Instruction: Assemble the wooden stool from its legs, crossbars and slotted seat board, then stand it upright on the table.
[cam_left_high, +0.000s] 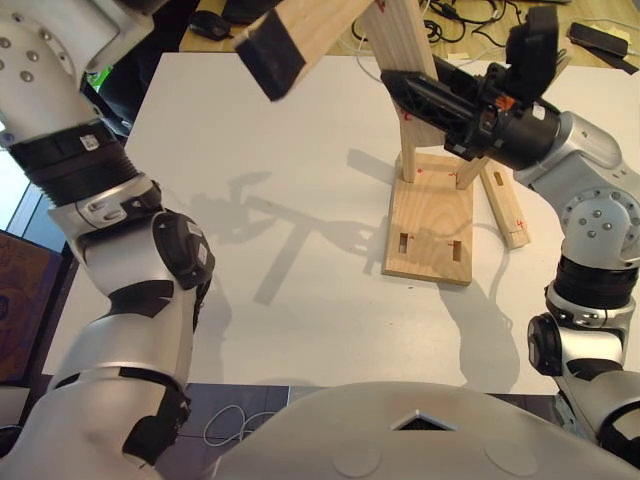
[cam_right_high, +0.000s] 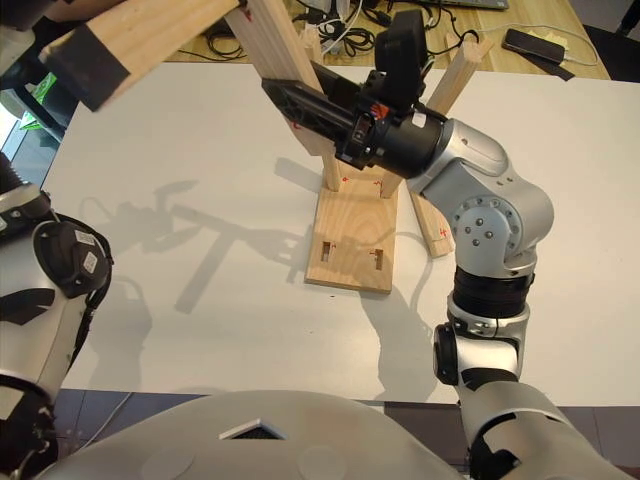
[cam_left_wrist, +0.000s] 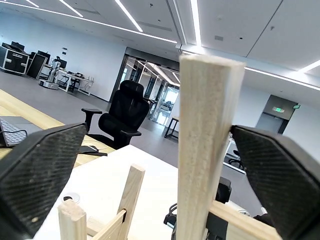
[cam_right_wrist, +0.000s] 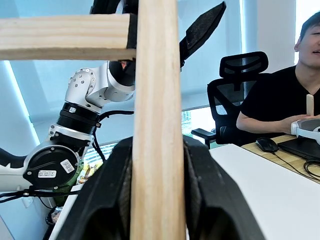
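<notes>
You're fitting legs. Your right pincer (cam_left_high: 400, 92) is clamped on a loose leg (cam_left_high: 413, 150) held above the seat board. The left pincer (cam_left_wrist: 160, 135) is spread around the upper end of the same leg. Next, close the left pincer on the leg.

I see raw, pale matt wood in the seat (cam_left_high: 430, 215) and leg (cam_right_wrist: 156, 100); the table (cam_left_high: 250, 130) is smooth matt white; the right fingers (cam_right_wrist: 95, 200) are matt black plastic.
</notes>
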